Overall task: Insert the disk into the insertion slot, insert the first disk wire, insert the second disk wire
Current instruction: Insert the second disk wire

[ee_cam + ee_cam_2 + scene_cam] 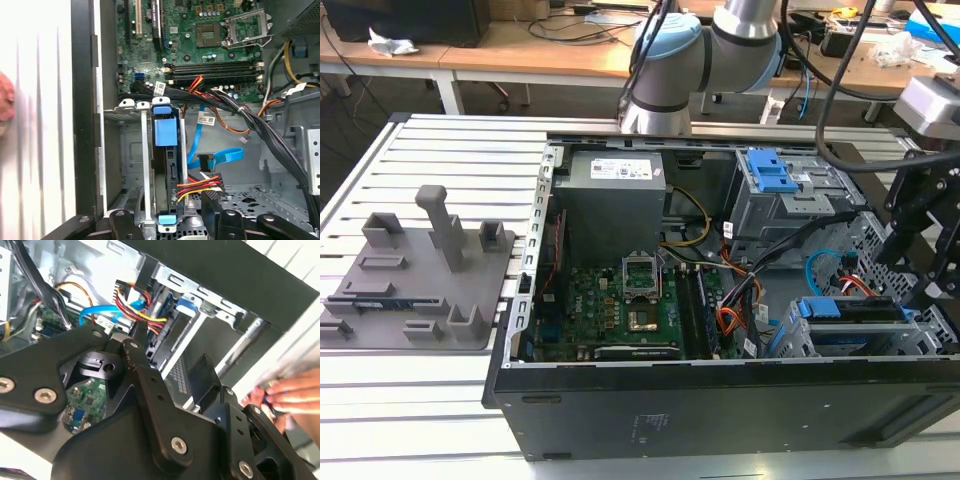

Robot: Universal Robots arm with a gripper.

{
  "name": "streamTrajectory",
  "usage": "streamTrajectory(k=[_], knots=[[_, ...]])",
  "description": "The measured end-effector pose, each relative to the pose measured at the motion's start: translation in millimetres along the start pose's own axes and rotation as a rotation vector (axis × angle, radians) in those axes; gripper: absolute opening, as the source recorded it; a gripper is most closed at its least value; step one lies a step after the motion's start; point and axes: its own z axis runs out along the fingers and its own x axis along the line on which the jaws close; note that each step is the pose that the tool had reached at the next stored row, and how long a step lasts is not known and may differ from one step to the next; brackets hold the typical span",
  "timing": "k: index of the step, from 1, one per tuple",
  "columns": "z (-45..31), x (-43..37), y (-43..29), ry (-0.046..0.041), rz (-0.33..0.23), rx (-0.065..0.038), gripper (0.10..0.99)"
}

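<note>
The disk (167, 165) stands edge-on in its blue caddy (165, 132) inside the insertion slot (145, 150), the low grey cage at the case's front corner (790, 335). The first disk wire (200, 185), a red, orange and black bundle, ends at a black plug against the disk's edge. The second disk wire (222, 156), light blue, loops beside it with its plug end close to the disk; I cannot tell whether it is seated. My gripper (172, 222) hangs open above the disk, one finger (122, 222) on each side. It also appears in the exterior view (918, 255).
A taller grey cage with a blue latch (770, 172) stands behind the slot. The motherboard (620, 300) and power supply (613, 205) fill the case's left. Black cable bundles (250, 117) cross near the disk. A person's hand (287, 390) rests outside the case wall. A grey fixture (415, 275) sits on the table.
</note>
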Motion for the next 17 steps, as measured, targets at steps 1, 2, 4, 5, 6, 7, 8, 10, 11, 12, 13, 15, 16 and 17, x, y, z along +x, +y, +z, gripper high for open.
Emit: streamTrajectory(k=[1, 2, 4, 5, 6, 7, 8, 10, 11, 12, 13, 15, 16, 17], knots=[[-1.0, -1.7, 0.5, 0.0119, 0.001, 0.001, 0.6], [-2.0, -3.5, 1.1, 0.0262, 0.002, 0.001, 0.6], [-3.1, -6.9, 2.3, 0.0501, 0.004, 0.002, 0.6], [-3.4, -8.8, 3.0, 0.0629, 0.005, 0.003, 0.6], [-3.6, -11.2, 3.4, 0.0757, 0.006, 0.004, 0.6], [-3.9, -14.3, 3.7, 0.0885, 0.007, 0.004, 0.6], [-4.3, -17.5, 3.9, 0.0969, 0.007, 0.005, 0.6], [-5.0, -26.2, 4.4, 0.1163, 0.009, 0.006, 0.6], [-5.7, -33.8, 4.9, 0.1438, 0.011, 0.007, 0.6], [-6.1, -38.9, 5.4, 0.1684, 0.013, 0.009, 0.6], [-6.2, -42.1, 8.4, 0.1915, 0.015, 0.01, 0.6], [-5.3, -43.8, 20.0, 0.2101, 0.017, 0.015, 0.6], [-5.0, -44.2, 23.5, 0.2112, 0.017, 0.016, 0.6], [-4.7, -45.5, 28.0, 0.2153, 0.017, 0.017, 0.6]])
